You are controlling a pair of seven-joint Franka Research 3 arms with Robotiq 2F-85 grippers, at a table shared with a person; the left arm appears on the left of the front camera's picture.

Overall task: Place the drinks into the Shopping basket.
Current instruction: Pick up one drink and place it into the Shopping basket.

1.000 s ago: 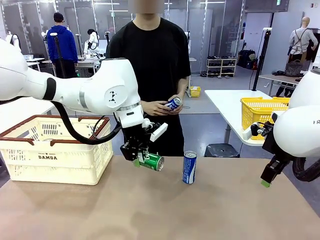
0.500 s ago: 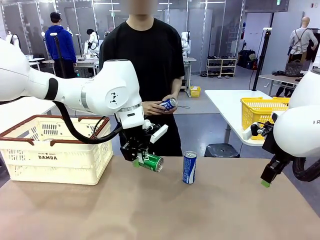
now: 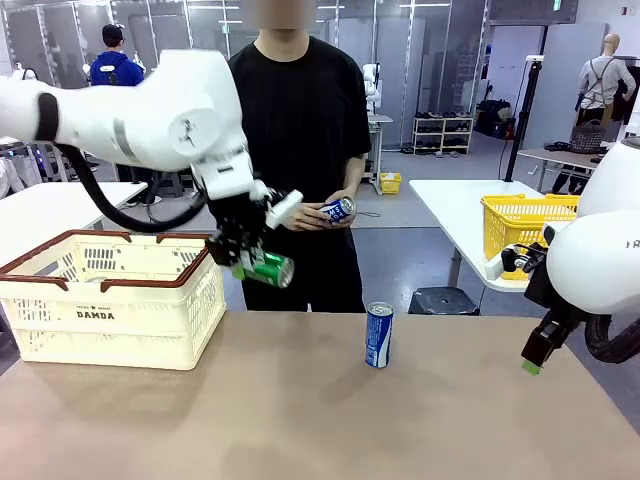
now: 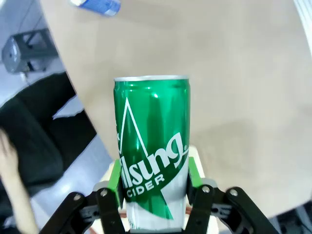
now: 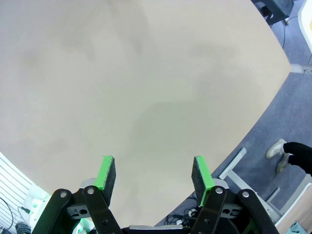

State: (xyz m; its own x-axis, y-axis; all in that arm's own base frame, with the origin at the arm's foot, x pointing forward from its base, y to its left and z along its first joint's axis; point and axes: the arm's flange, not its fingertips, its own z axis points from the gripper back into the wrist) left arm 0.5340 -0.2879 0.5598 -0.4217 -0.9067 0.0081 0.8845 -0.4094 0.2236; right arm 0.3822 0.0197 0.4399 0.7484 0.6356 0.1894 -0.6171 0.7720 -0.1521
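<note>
My left end effector (image 4: 154, 174) pinches the green can (image 4: 151, 141) low on its body, one green pad pressed to each side, with the can's top pointing away from the wrist. Past the can, the left wrist view gives me bare bench (image 4: 234, 73), its edge running from 11 down toward 7 o'clock, and a blue can (image 4: 95, 4) at the frame's top.

My right end effector (image 5: 153, 175) stands spread with nothing between its pads, over bare bench. The rounded bench edge drops to floor (image 5: 292, 97) from 1 to 5 o'clock.

From the front, the right end effector (image 3: 533, 355) hangs at the bench's 3 o'clock side, well apart from everything. The blue can (image 3: 378, 335) stands upright mid-bench with open surface all around it. The left end effector (image 3: 250, 262) holds the green can (image 3: 268, 268) tilted in the air, at 10 o'clock from the blue can. It is just off the 3 o'clock side of the Shopping basket (image 3: 110, 315), about level with its rim.

At 12 o'clock, the person's hands (image 3: 322, 213) hold a second blue can (image 3: 341, 208).
</note>
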